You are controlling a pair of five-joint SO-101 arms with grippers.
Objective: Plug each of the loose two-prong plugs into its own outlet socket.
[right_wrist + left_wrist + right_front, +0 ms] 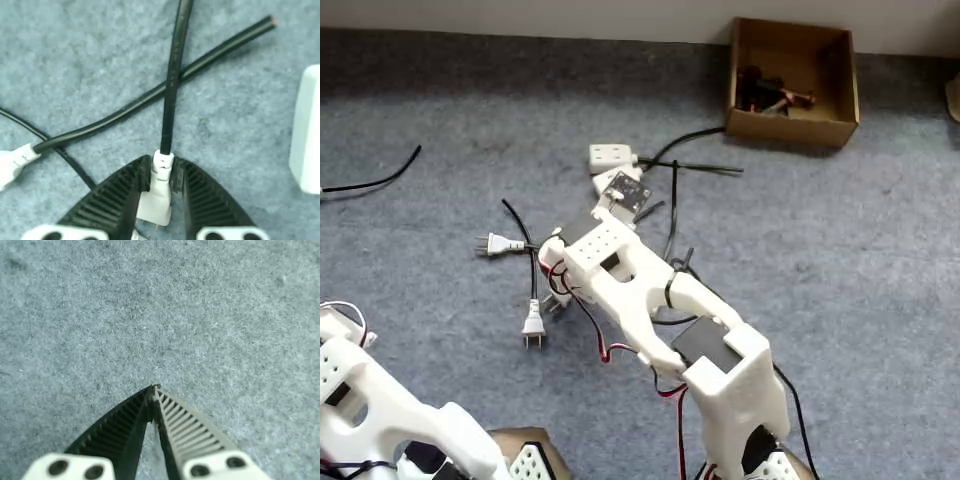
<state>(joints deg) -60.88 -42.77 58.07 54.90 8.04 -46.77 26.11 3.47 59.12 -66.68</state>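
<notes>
My right gripper [161, 165] is shut on a white two-prong plug [156, 197], whose black cord [172, 75] runs away across the carpet. A white outlet block [307, 130] lies close beside it. In the high view this gripper [625, 192] sits in front of the white outlet blocks [612, 156] at mid-table. Two loose white plugs [498, 243] [532, 325] lie on the carpet to its left. Another white plug [11, 162] on a thick black cord shows in the right wrist view. My left gripper [152, 390] is shut on nothing over bare carpet.
A cardboard box [840, 75] holding small parts stands at the back right. Black cords [673, 205] cross near the outlets, and another cord [380, 180] lies at the far left. The left arm [380, 410] is low at the front left.
</notes>
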